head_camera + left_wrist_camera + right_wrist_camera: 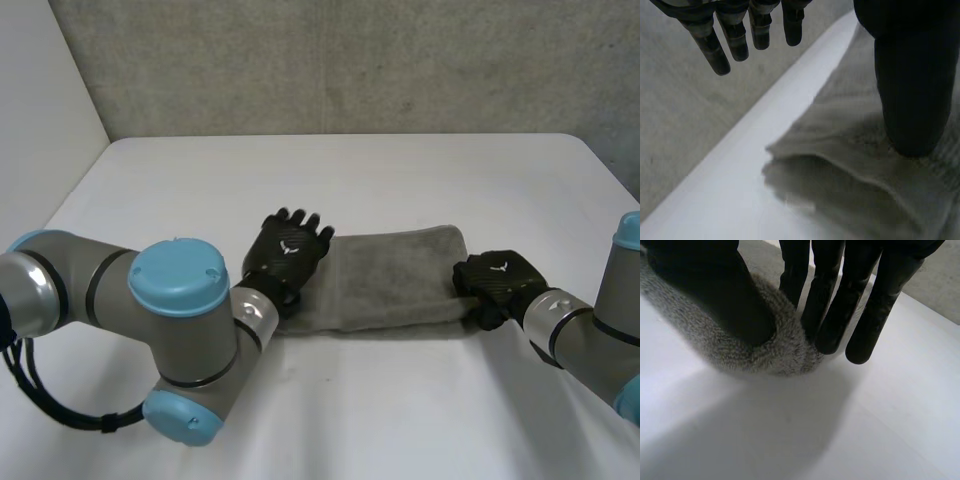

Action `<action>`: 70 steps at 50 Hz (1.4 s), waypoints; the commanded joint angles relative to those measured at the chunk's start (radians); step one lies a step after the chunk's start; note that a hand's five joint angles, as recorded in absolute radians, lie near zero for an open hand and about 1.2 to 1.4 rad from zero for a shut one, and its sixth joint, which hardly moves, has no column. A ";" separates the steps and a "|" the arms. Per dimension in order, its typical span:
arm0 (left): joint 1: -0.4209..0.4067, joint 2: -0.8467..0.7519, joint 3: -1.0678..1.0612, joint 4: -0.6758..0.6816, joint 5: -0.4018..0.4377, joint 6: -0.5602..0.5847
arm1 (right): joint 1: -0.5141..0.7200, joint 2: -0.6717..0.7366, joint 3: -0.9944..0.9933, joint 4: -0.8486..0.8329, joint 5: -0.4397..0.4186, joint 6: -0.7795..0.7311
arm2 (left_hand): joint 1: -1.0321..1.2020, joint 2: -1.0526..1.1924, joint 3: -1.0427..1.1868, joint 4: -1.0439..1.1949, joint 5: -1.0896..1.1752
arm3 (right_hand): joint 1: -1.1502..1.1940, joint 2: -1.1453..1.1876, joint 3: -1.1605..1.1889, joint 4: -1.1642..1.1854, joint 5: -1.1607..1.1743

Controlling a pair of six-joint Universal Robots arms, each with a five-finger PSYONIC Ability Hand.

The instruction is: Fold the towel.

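Head view: towel [395, 280] lies lengthwise left-right, left hand [288, 250] spread above it, right hand [497, 280] pinching its end.

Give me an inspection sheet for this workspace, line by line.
Surface: white table, flat.
Job's things: grey towel, lying as a long strip between the hands, with layers showing at its left end.
Clutter: nothing seen.
Hands: left hand is held over the towel's left end, fingers straight, thumb over the cloth. Right hand pinches the towel's right end between thumb and fingers.
Loose cables: black cables hanging from the left arm.
Surroundings: grey wall behind the table, white panel at its left side.
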 commanded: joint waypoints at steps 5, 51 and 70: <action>0.063 0.109 -0.121 -0.022 -0.073 0.001 | 0.012 -0.076 -0.095 -0.002 0.018 -0.060 | 0.008 0.011 0.007 0.009 -0.026 | 0.490 0.251 0.247 0.246 0.285; 0.053 0.127 0.076 -0.127 0.008 -0.398 | 0.284 0.028 -0.348 0.092 -0.055 0.460 | 0.008 0.011 0.007 0.009 -0.026 | -0.731 -0.971 -0.974 -0.976 -0.937; 0.083 -0.044 0.096 -0.269 -0.003 -0.408 | 0.264 0.262 -0.496 0.201 0.027 0.285 | 0.008 0.011 0.007 0.009 -0.026 | -0.731 -0.971 -0.974 -0.976 -0.937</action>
